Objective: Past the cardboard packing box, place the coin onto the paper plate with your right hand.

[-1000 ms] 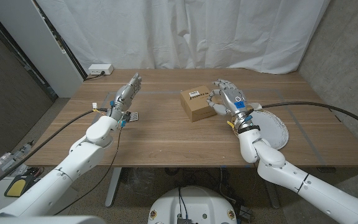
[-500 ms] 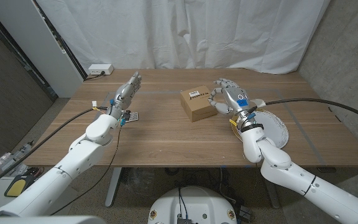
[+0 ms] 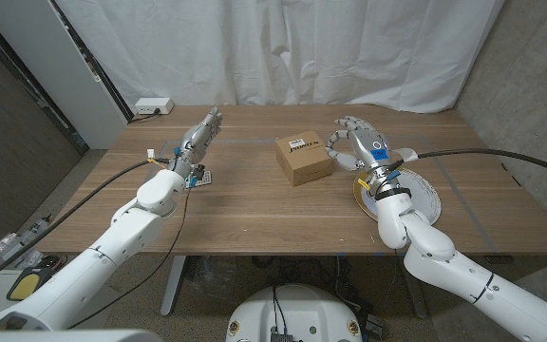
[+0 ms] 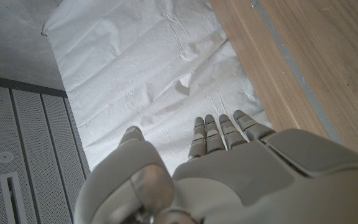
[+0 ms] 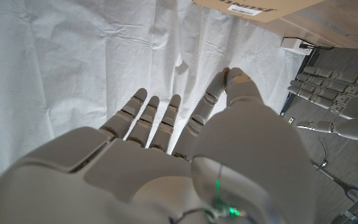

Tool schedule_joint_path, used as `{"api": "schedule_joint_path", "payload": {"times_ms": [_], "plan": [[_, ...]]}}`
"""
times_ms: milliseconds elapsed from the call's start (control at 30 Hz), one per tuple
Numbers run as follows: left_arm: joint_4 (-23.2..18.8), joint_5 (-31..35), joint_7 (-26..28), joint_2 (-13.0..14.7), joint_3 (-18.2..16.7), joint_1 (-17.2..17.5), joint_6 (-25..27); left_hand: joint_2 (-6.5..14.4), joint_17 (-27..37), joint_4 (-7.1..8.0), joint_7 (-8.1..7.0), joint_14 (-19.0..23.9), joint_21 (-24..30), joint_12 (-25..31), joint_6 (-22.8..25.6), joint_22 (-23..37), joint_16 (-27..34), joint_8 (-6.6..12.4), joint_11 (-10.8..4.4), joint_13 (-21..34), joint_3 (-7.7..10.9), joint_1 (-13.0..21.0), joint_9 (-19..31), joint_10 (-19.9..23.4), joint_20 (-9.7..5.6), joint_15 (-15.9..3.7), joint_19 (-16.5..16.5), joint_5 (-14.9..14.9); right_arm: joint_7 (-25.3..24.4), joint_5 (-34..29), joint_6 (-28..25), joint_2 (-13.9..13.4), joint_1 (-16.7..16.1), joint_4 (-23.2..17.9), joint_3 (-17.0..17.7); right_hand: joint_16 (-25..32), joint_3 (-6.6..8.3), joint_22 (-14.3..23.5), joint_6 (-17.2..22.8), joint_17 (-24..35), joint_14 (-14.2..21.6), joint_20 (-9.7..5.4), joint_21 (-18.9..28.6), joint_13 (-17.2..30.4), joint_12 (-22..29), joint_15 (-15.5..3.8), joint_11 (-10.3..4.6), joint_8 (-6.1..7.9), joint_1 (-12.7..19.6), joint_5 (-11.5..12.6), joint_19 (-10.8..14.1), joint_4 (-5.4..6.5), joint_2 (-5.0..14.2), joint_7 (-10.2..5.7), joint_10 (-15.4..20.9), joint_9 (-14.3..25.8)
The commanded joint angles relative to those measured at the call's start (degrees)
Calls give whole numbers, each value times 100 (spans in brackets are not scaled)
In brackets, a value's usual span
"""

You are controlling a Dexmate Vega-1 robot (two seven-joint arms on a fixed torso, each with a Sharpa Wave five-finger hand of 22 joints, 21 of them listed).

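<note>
The cardboard packing box sits at the table's middle, and its labelled top shows in the right wrist view. To its right, my right hand is raised with its thumb and index fingertips together and nothing visible in them. The same hand shows its index finger bent to meet the thumb in its wrist view. The white paper plate lies by the right forearm, which partly covers it. I cannot make out the coin. My left hand is held up over the table's left side, fingers straight, holding nothing; its palm shows in its wrist view.
A small white flat object lies under the left hand. A white power strip sits at the table's back left corner. A white curtain hangs behind the table. My left hand shows far off in the right wrist view.
My right hand has moved right, away from the box's side and closer to the plate. The left hand has shifted slightly up and to the right.
</note>
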Motion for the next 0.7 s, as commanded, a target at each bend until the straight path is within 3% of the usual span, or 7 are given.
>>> {"api": "schedule_joint_path", "payload": {"times_ms": [33,700], "plan": [[-21,29,25,-10,27,-67,34,48,25,4,14,-17,4,33,21,17,0,21,31,11,-15,-11,20,5,-60,-1,-9,-5,-11,276,-113,-43,-300,-229,314,-21,-18,19,8,31,30,-218,43,-1,26,-224,12,9,52,2,61,-11,31,-34,26,25],[56,-50,3,-2,-40,3,-48,52,25,0,16,-19,7,34,26,17,-2,20,31,11,-22,-3,19,11,-66,-22,-3,-9,-114,439,-498,-44,-715,-473,569,-34,-43,11,11,29,30,-205,33,-6,15,-208,-15,26,56,-5,66,3,44,-34,38,9]]}}
